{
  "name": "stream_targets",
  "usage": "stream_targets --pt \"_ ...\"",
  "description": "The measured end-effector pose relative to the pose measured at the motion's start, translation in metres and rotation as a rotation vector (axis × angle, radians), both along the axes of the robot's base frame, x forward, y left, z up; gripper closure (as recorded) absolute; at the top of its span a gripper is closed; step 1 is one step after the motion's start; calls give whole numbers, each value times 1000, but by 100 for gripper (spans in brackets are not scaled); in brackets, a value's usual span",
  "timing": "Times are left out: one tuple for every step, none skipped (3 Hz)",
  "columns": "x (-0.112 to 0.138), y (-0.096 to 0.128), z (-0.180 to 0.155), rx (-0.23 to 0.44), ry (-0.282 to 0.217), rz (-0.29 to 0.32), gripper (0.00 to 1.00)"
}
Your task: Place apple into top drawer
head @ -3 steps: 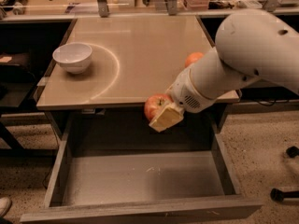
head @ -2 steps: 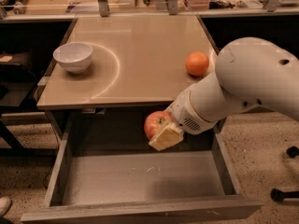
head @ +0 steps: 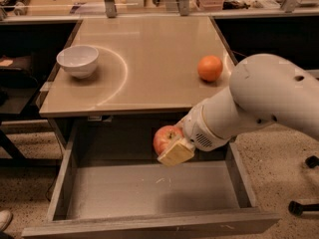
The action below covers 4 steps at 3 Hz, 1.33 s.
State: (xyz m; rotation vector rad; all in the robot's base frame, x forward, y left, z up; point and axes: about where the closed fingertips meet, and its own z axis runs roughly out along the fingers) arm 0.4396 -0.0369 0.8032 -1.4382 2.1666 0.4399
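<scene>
The red apple (head: pixel 165 137) with yellowish patches is held in my gripper (head: pixel 172 146), whose tan finger pad (head: pixel 176 153) presses on its lower right side. The gripper holds the apple over the back part of the open top drawer (head: pixel 149 190), just below the table's front edge. The drawer is a wide shallow grey box pulled fully out, with a scratched bottom and nothing lying in it. My white arm (head: pixel 259 98) reaches in from the right.
A beige table top (head: pixel 149 59) sits above the drawer. A white bowl (head: pixel 78 60) stands at its left. A plain orange fruit (head: pixel 210 67) lies at its right, close to my arm. Chair wheels (head: pixel 304 203) are on the floor at right.
My gripper has moved down and a little forward with the apple, from the table's edge level into the space over the drawer. The orange fruit is now uncovered.
</scene>
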Motion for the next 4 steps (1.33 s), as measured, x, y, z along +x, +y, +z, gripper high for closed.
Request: stream_targets --pt "-1 10 -31 60 25 -19 100" --pt "14 31 -78 105 33 -7 100" --pt "14 31 -78 105 33 -7 100" --pt "18 36 -95 111 24 -18 100"
